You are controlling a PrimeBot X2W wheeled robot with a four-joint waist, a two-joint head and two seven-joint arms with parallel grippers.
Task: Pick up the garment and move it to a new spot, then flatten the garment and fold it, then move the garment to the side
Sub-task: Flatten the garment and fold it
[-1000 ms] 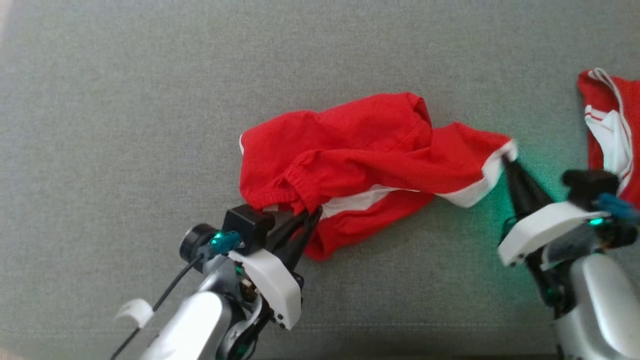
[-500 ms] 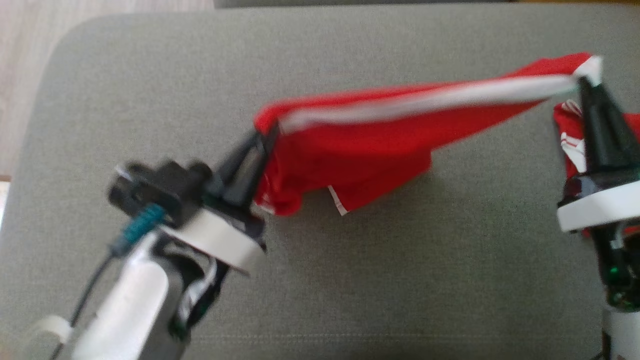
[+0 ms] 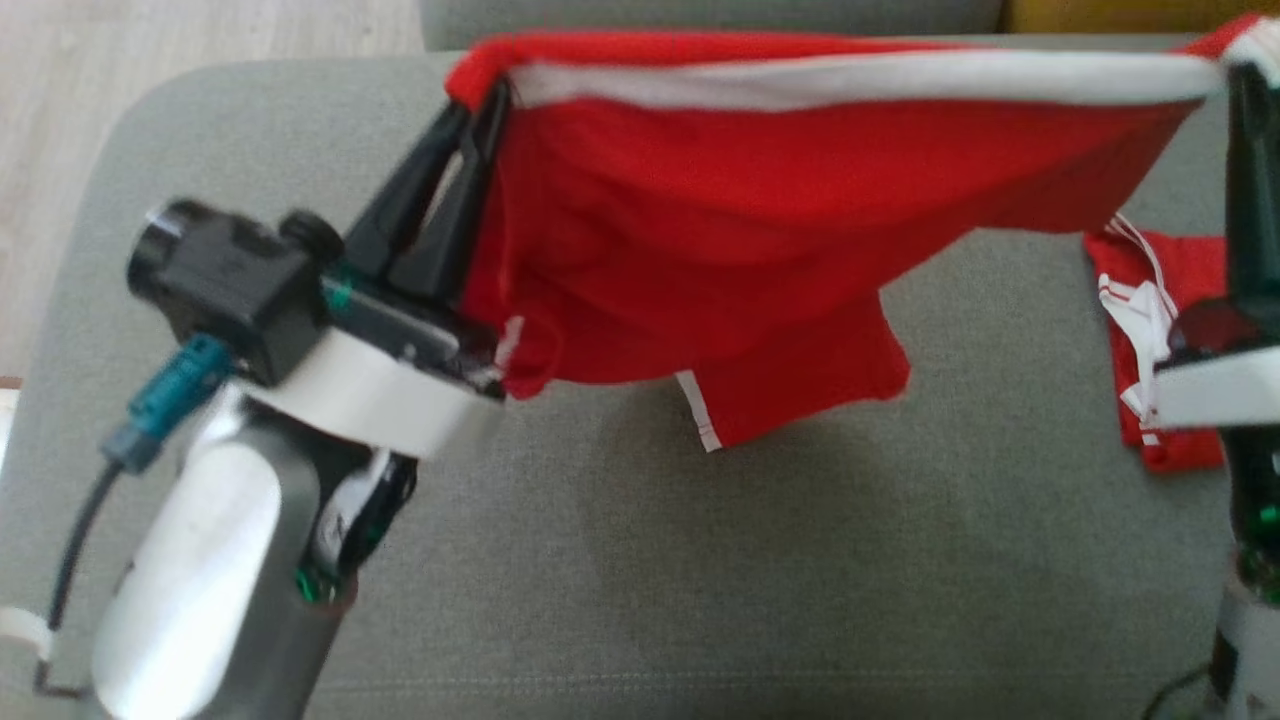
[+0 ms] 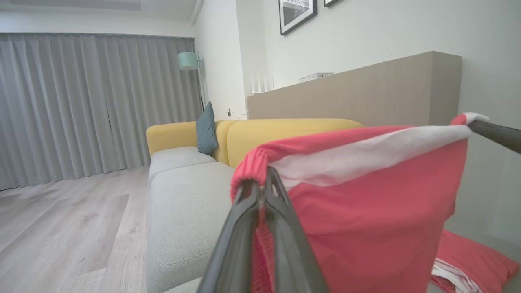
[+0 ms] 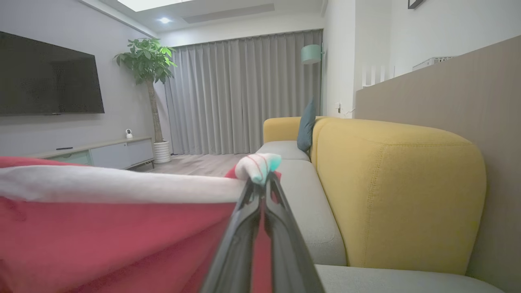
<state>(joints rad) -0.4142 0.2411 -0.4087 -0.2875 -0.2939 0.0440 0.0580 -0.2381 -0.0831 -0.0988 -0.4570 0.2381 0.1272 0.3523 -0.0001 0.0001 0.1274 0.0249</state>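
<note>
Red garment hangs taut above the sofa, left gripper and right gripper each pinching a top corner. Pick-up looks underway; next, lay it flat elsewhere.

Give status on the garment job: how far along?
Done: pickup. The red garment hangs lifted over the grey cushion. In hand: left gripper and right gripper have fingers shut on its top corners, stretching it taut. Left: set it down, flatten, fold, move aside.
</note>
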